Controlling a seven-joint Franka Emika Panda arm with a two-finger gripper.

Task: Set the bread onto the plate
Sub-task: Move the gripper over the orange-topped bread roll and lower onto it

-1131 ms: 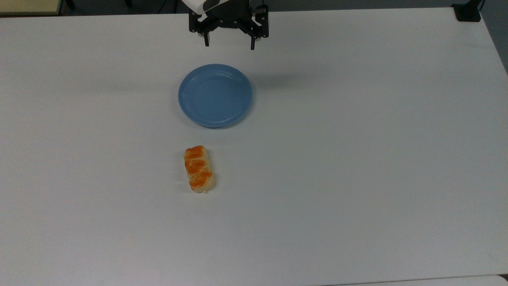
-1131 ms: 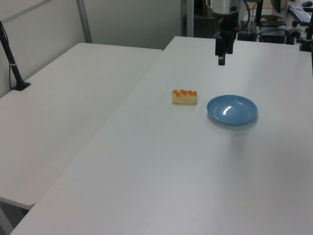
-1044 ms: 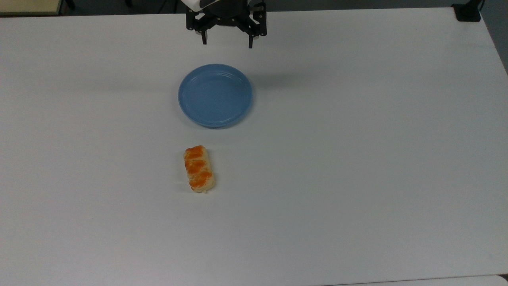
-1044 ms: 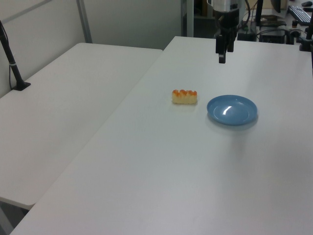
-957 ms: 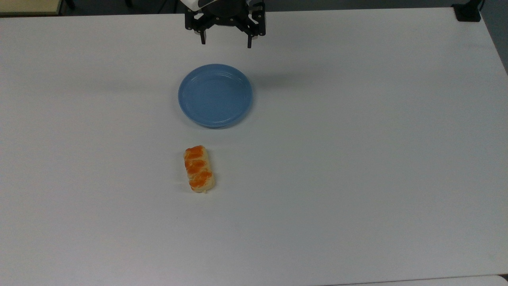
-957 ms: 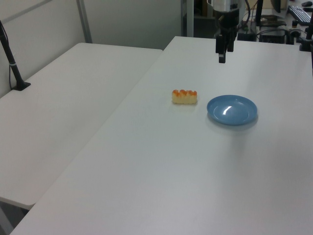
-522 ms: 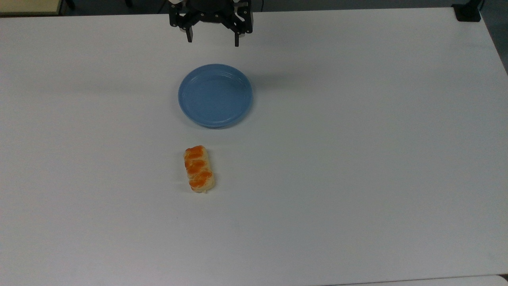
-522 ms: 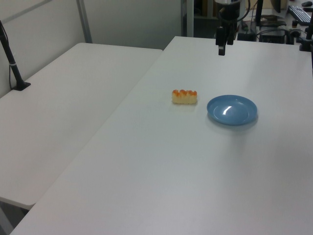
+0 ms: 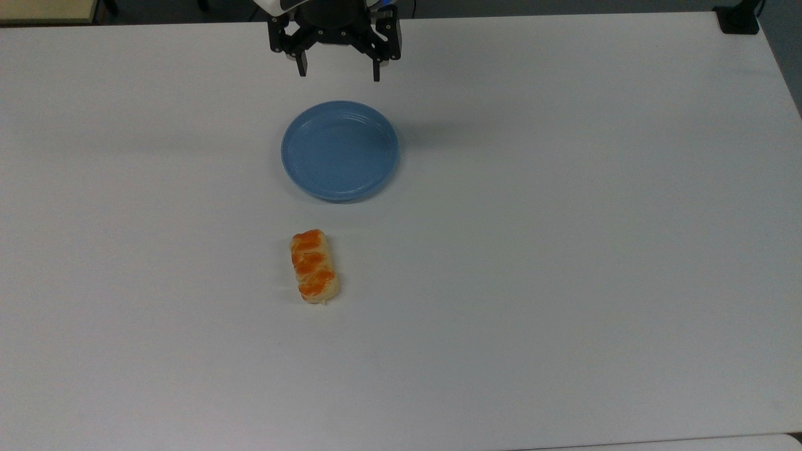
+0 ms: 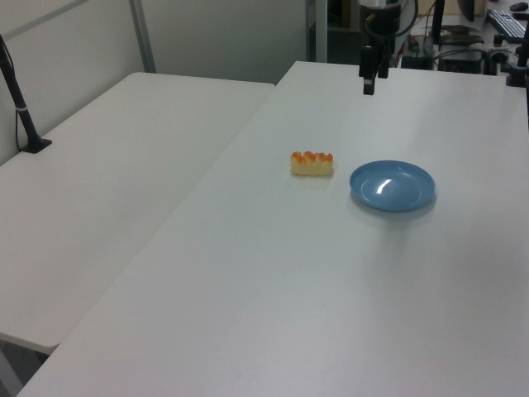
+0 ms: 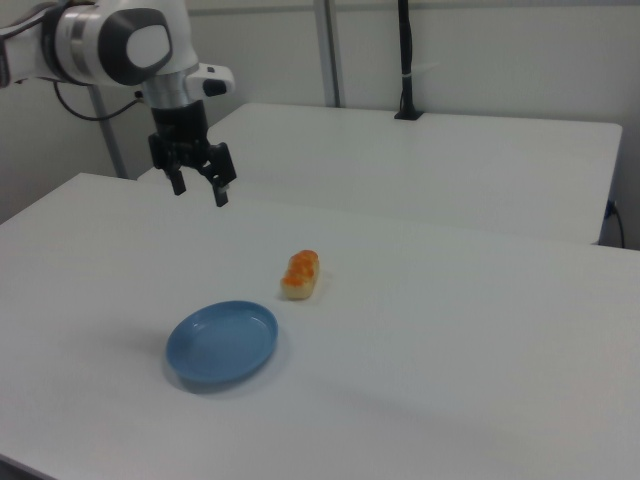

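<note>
We see the bread (image 9: 314, 267) lying on the table (image 9: 564, 250), lower centre of the top view, apart from the plate (image 9: 339, 150), which holds nothing. Our gripper (image 9: 339, 70), fingers spread and empty, has drifted leftward along the top edge since a second ago, so we judge the approach barely begun.

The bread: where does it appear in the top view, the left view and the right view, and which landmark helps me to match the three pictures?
Top view: the bread lies below centre, lengthwise up-down, under the plate.
Left view: the bread is above centre, to the left view's left of the plate.
Right view: the bread is near centre, up and to the right view's right of the plate.
Shared landmark: the blue plate, apart from the bread.
</note>
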